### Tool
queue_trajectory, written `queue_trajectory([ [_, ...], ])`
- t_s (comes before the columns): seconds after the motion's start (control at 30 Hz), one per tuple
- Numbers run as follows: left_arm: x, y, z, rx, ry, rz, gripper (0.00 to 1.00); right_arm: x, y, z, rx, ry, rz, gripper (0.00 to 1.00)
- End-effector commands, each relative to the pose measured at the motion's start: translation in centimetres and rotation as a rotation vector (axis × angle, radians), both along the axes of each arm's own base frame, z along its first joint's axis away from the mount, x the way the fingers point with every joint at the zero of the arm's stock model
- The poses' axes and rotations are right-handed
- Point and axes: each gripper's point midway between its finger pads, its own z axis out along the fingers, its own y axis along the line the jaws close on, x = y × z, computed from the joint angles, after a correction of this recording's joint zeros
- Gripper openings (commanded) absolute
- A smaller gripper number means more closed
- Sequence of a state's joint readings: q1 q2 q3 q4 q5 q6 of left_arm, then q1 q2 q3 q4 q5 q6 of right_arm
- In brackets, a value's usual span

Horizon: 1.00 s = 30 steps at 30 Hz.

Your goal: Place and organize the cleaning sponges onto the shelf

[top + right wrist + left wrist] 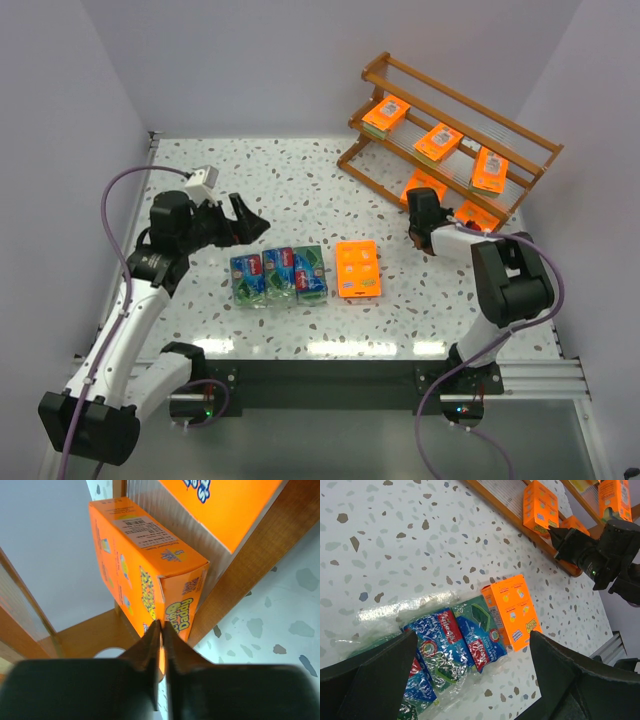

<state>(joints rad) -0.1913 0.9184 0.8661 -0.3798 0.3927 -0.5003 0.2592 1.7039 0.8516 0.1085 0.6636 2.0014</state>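
Observation:
The shelf [520,150] stands at the back right with several orange sponge packs on its tiers, such as three on the middle tier [383,115]. My right gripper [418,200] is at the bottom tier. In the right wrist view its jaws [161,627] are shut, with the tips against the lower corner of an orange pack [145,575] leaning on the wooden rail [250,565]. One orange pack [357,268] lies on the table beside three green-and-blue packs [278,275]. My left gripper [240,222] is open and empty, above and left of them [455,645].
The speckled table [300,180] is walled at the back and both sides. The right arm's elbow [510,285] stands near the front right. In the left wrist view the table's orange pack [512,610] touches the green-and-blue row, and the right gripper [560,535] shows at the shelf rail.

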Motion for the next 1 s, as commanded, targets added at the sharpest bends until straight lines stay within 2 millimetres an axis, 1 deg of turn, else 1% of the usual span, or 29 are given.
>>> queue_trajectory([
  [0.0, 0.4, -0.4, 1.9, -0.001, -0.057, -0.028, 1.00, 0.3, 0.0, -0.8, 0.064, -0.041, -0.065, 0.14],
  [0.03, 0.3, -0.4, 1.8, -0.002, -0.057, -0.026, 1.00, 0.6, 0.4, -0.6, 0.069, -0.055, -0.048, 0.20],
  [0.07, 0.3, -0.4, 2.0, -0.003, -0.062, -0.027, 1.00, 1.1, 0.8, 0.2, 0.076, -0.091, -0.029, 0.24],
  [0.1, 0.3, -0.4, 1.9, -0.004, -0.062, -0.027, 1.00, 1.3, 1.2, 0.5, 0.067, -0.094, -0.003, 0.28],
  [0.13, 0.3, -0.3, 1.9, -0.004, -0.063, -0.022, 1.00, 1.4, 1.7, 0.9, 0.067, -0.106, 0.018, 0.35],
  [0.2, 0.2, -0.3, 1.8, -0.007, -0.068, -0.021, 1.00, 1.9, 2.5, 2.0, 0.070, -0.142, 0.056, 0.40],
  [0.23, 0.0, -0.3, 1.7, -0.010, -0.067, -0.020, 1.00, 2.0, 3.1, 2.4, 0.078, -0.155, 0.082, 0.45],
  [0.27, 0.0, -0.3, 1.8, -0.014, -0.073, -0.017, 1.00, 2.2, 3.4, 3.0, 0.082, -0.174, 0.093, 0.47],
  [0.3, -0.1, -0.3, 1.7, -0.019, -0.072, -0.015, 1.00, 2.1, 3.7, 3.5, 0.074, -0.184, 0.111, 0.53],
  [0.43, -0.7, -0.1, 1.6, -0.029, -0.086, -0.007, 1.00, 2.2, 4.7, 4.7, 0.087, -0.207, 0.170, 0.60],
  [0.47, -0.7, 0.0, 1.7, -0.029, -0.090, -0.004, 1.00, 1.9, 5.2, 4.4, 0.098, -0.188, 0.197, 0.61],
  [0.5, -0.8, 0.0, 1.6, -0.030, -0.089, -0.002, 1.00, 1.6, 5.2, 4.5, 0.095, -0.179, 0.211, 0.63],
  [0.53, -1.0, 0.1, 1.7, -0.030, -0.095, 0.004, 1.00, 1.0, 5.3, 4.2, 0.088, -0.162, 0.226, 0.64],
  [0.57, -1.0, 0.2, 1.8, -0.032, -0.099, 0.008, 1.00, 0.3, 5.6, 4.9, 0.092, -0.159, 0.257, 0.65],
  [0.6, -1.1, 0.2, 1.6, -0.032, -0.099, 0.011, 1.00, -0.6, 5.6, 4.4, 0.072, -0.128, 0.281, 0.66],
  [0.63, -1.3, 0.3, 1.7, -0.036, -0.106, 0.014, 1.00, -1.2, 5.9, 4.4, 0.066, -0.115, 0.312, 0.67],
  [0.67, -1.4, 0.3, 1.6, -0.042, -0.104, 0.018, 1.00, -2.2, 6.1, 5.6, 0.063, -0.121, 0.348, 0.67],
  [0.7, -1.6, 0.3, 1.4, -0.043, -0.101, 0.020, 1.00, -3.5, 6.1, 4.7, 0.025, -0.086, 0.397, 0.68],
  [0.73, -1.7, 0.4, 1.6, -0.046, -0.112, 0.022, 1.00, -4.3, 6.2, 5.1, 0.009, -0.083, 0.429, 0.68],
  [0.77, -1.8, 0.4, 1.6, -0.050, -0.111, 0.025, 1.00, -5.7, 6.5, 6.1, -0.036, -0.072, 0.509, 0.69],
  [0.83, -2.1, 0.5, 1.5, -0.051, -0.117, 0.028, 1.00, -7.4, 7.0, 6.2, -0.091, -0.042, 0.622, 0.70],
  [0.87, -2.2, 0.5, 1.5, -0.056, -0.119, 0.028, 1.00, -8.7, 7.4, 5.4, -0.106, 0.019, 0.701, 0.70],
  [0.9, -2.3, 0.5, 1.4, -0.056, -0.120, 0.030, 1.00, -9.8, 8.4, 6.0, -0.151, 0.021, 0.838, 0.69],
  [0.93, -2.3, 0.5, 1.4, -0.059, -0.124, 0.029, 1.00, -11.0, 9.1, 5.4, -0.155, 0.057, 0.917, 0.70],
  [0.97, -2.4, 0.5, 1.3, -0.060, -0.121, 0.026, 1.00, -12.5, 9.4, 4.3, -0.201, 0.108, 1.012, 0.70],
])
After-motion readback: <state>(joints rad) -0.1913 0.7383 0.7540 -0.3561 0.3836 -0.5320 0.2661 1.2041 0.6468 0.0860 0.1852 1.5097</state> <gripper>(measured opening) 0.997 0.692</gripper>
